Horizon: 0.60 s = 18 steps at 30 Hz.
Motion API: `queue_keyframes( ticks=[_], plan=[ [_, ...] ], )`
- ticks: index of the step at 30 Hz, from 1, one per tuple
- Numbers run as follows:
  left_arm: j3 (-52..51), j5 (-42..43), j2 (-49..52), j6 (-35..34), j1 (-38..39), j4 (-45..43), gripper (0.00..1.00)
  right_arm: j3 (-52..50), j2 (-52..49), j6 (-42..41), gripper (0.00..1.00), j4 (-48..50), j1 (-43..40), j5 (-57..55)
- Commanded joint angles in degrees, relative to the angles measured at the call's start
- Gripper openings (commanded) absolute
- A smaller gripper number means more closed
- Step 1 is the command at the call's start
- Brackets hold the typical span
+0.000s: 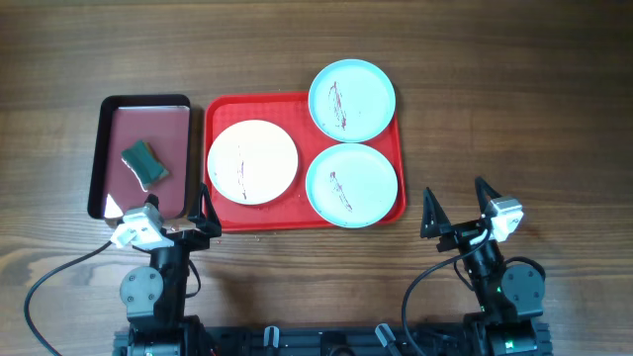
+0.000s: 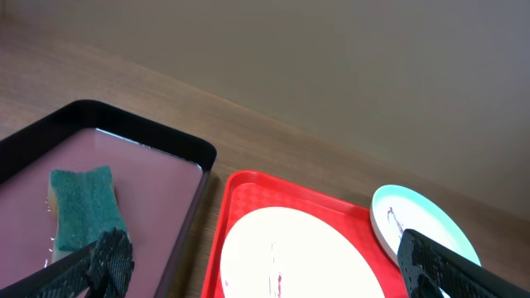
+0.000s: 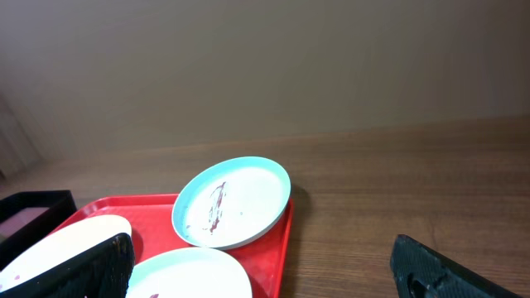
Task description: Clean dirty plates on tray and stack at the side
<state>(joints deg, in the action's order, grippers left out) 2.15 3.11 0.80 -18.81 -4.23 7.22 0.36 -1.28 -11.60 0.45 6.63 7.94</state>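
plates (image 1: 252, 161), all three stained, lie on the tray (image 1: 282, 216); wiping not yet begun. left gripper (image 1: 176, 210) and right gripper (image 1: 455, 190) gape wide, empty. next, likely: left gripper takes the sponge (image 1: 145, 162) from the black tray (image 1: 146, 100).

Three scribble-stained plates (image 1: 252, 161) lie on red tray (image 1: 282, 107)

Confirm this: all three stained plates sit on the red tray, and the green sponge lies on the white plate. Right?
Not quite. The green sponge lies in the black-rimmed maroon tray beside the red tray, not on the white plate, as the overhead view shows. All three stained plates do sit on the red tray.
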Motion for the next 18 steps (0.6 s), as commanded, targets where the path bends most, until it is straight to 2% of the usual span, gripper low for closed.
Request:
queue_keyframes(
  ticks=[1, 7, 13, 18],
  plan=[
    [-0.4, 0.3, -0.4, -0.1, 0.3, -0.2, 1.0, 0.0, 0.3, 0.9, 1.0, 0.2, -0.2, 0.9],
    [-0.4, 0.4, -0.4, -0.1, 0.3, -0.3, 1.0, -0.1, 0.3, 0.9, 1.0, 0.2, -0.2, 1.0],
    [-0.2, 5.7, -0.4, -0.1, 0.3, -4.5, 1.0, 0.0, 0.3, 1.1, 1.0, 3.3, -0.2, 2.7],
    [5.6, 5.6, 0.3, 0.8, 0.3, 1.0, 1.0, 1.5, -0.6, 0.9, 1.0, 3.1, -0.2, 8.1]
  ],
)
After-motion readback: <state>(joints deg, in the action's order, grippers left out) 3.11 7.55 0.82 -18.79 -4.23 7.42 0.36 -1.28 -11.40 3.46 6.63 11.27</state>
